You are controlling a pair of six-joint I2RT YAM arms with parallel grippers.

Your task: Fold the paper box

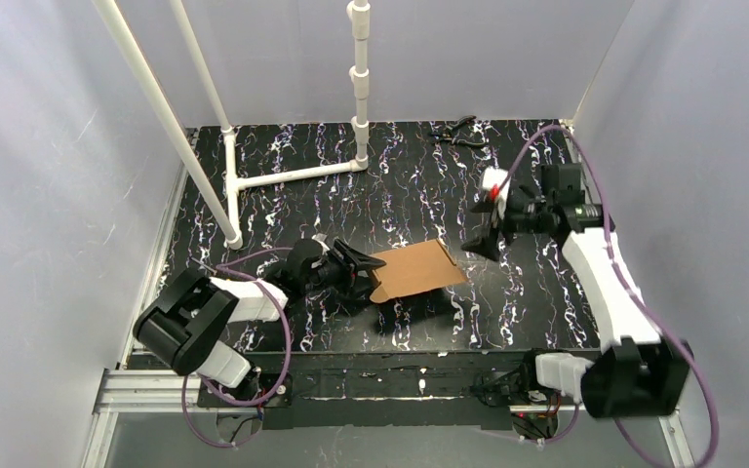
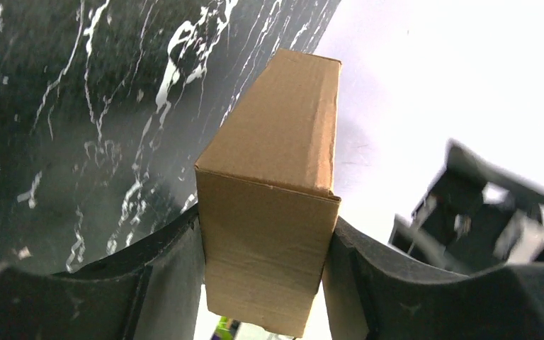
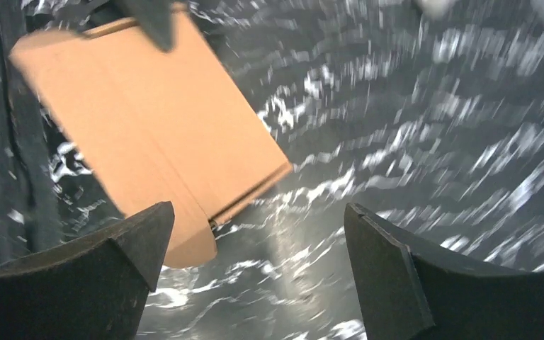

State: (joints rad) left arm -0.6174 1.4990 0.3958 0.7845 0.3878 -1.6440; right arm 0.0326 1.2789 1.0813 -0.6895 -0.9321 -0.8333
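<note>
Paper box (image 1: pixel 417 270): sheet already formed into a rectangular body, held above the table (image 1: pixel 400 175) at centre, pinched at its left end by left end effector (image 1: pixel 356 268). Right end effector (image 1: pixel 478 239): spread wide, empty, near the box's right end but apart. Outstanding, apparently: rounded end tab (image 3: pixel 191 251) untucked.

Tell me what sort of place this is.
Probably a robotics lab test cell: pale walls enclose a black marbled table, a left arm and right arm sit along a metal rail, a white pipe frame stands behind.
</note>
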